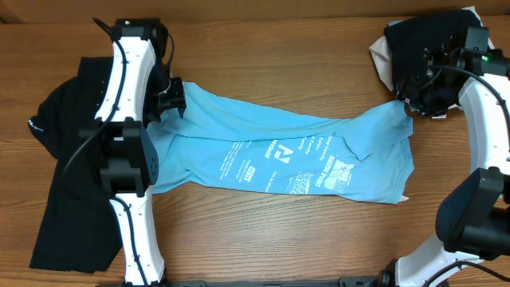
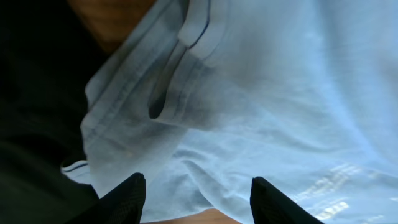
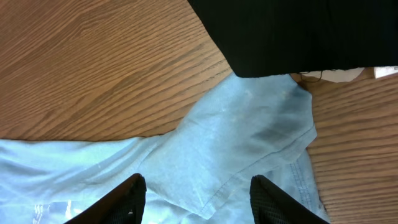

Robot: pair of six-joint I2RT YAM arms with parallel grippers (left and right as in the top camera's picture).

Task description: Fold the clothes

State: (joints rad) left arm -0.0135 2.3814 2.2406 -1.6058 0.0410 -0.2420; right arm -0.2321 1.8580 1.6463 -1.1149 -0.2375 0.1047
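Wood-grain table [image 1: 263, 56] carries everything, and across its middle lies the light blue T-shirt [image 1: 279, 151], stretched lengthwise between the two arms, about as broad at its left end as at its right. That long, fairly flat lie looks like the spreading that a first fold needs, so I judge the folding itself not yet begun. A black garment [image 1: 56, 159] lies flat at the table's left side, partly under the left arm and reaching the shirt's left end, and a second dark garment [image 1: 422, 40] sits bunched at the far right corner over a scrap of white cloth [image 1: 379, 53]; both seem parked at the margins to keep the centre free for the piece in hand. The left gripper [image 1: 172, 99] hangs over the shirt's left end and the right gripper [image 1: 408, 105] over its upper right corner, each placed where a corner could be taken. In both wrist views the fingers stand apart with slack cloth beneath them and nothing pinched, so both pincers are open. The white lettering [image 1: 307, 167] faces up, and beneath the left wrist a ribbed band [image 2: 196, 28] shows, collar or cuff I cannot tell
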